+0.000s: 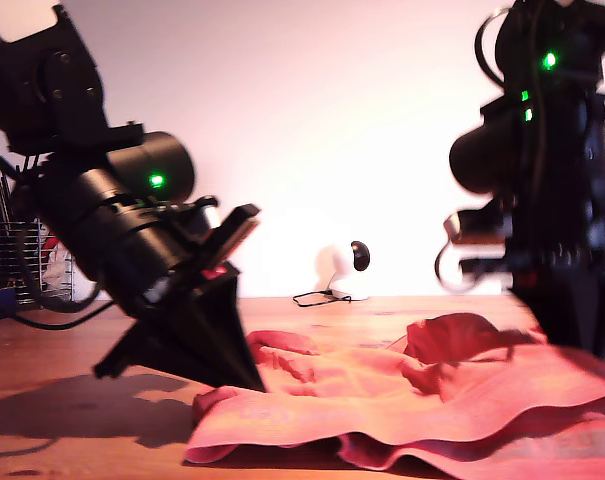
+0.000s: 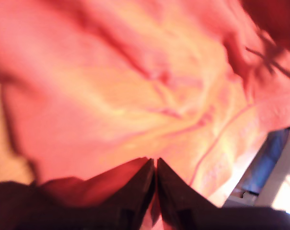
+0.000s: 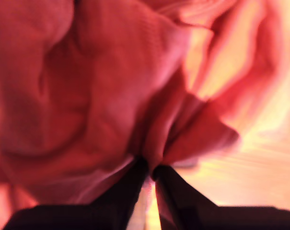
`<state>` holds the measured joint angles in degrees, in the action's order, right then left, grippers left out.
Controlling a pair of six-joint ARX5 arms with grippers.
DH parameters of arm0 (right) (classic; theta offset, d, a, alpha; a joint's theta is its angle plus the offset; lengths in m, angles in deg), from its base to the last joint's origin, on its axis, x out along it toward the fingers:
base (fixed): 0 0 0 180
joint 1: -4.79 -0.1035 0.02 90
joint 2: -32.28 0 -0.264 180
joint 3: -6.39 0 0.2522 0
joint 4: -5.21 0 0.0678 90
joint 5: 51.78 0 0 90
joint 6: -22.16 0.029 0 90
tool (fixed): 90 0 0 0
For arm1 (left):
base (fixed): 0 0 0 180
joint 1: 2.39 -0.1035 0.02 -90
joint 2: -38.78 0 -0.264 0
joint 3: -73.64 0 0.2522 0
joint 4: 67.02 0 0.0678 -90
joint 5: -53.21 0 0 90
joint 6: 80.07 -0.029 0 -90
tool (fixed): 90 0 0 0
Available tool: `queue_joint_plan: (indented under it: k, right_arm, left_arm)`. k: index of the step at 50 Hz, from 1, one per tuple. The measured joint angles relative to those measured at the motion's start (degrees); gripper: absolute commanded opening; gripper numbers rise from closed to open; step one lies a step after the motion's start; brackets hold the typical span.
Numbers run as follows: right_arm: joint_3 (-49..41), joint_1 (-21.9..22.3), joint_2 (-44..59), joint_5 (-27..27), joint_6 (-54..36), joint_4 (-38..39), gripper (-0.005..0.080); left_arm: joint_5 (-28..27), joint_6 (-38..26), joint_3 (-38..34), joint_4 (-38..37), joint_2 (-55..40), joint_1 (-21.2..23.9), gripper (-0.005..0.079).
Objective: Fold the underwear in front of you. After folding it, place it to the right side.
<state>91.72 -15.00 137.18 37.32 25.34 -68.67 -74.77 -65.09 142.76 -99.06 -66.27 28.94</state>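
Here the soft coral-red cloth underwear (image 1: 412, 400) lies rumpled on the wooden table (image 1: 82, 370). My first gripper (image 2: 156, 165) and my second gripper (image 3: 149, 167) are each pressed together on its cloth (views blurred). Both edges should be lifted evenly, so the fold lands flat.

Both wrist views were blurred and washed warm orange-red, with glare beside the dark fingers. The exterior view was backlit, silhouetting the soft-focused arms.

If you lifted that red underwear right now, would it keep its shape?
Probably not. The underwear lies in soft ripples on the table, so it likely droops. Cloth bunches at my second gripper, suggesting it is floppy and light.
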Motion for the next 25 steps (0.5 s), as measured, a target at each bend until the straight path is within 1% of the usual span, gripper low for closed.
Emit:
queue_joint_plan:
  k: [7,12,25]
  right_arm:
    - [7.3,-0.6,-0.2,-0.3,0.0,-2.3,-0.0013]
    - [10.8,-1.6,-0.7,-1.9,1.1,-3.8,-0.0013]
    - [13.9,-7.4,-1.0,-5.8,4.2,-4.2,-0.0013]
  left_arm:
    - [0.0,0.6,0.0,0.5,0.0,1.2,-0.0021]
    - [0.0,0.7,0.0,0.8,0.0,1.6,-0.0021]
    - [0.9,0.7,0.0,2.7,0.0,1.4,-0.0021]
